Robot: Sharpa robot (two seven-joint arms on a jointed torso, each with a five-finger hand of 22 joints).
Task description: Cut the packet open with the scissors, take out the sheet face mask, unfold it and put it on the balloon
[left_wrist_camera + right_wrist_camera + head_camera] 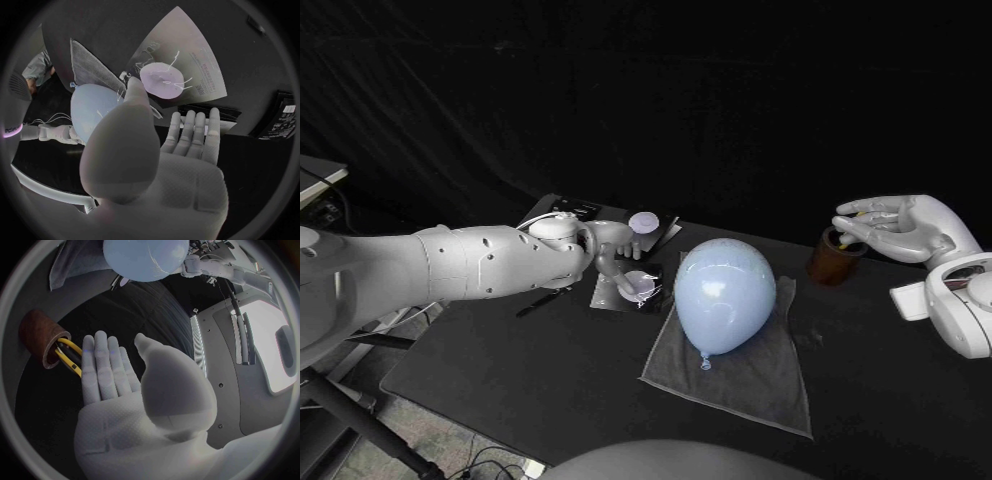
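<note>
A silver packet (646, 224) with a pale pink round mark lies on the table left of the balloon, and the left wrist view shows the packet (187, 60) just beyond my fingers. My left hand (610, 246) hangs over it with part-bent fingers (194, 132) close together, holding nothing; I cannot tell whether the thumb tip touches the packet's edge. The pale blue balloon (726, 285) (90, 102) (147, 257) rests on a grey towel (754, 370). Yellow-handled scissors (67, 356) stand in a brown cup (834, 262) (37, 335). My right hand (894, 228) (137, 405) is held open and bare right beside the cup.
A black box with a white label (567, 211) (281, 117) lies behind the packet. The black table top is right under the packet's near end. The table's front left edge (459, 400) drops off near a stand leg.
</note>
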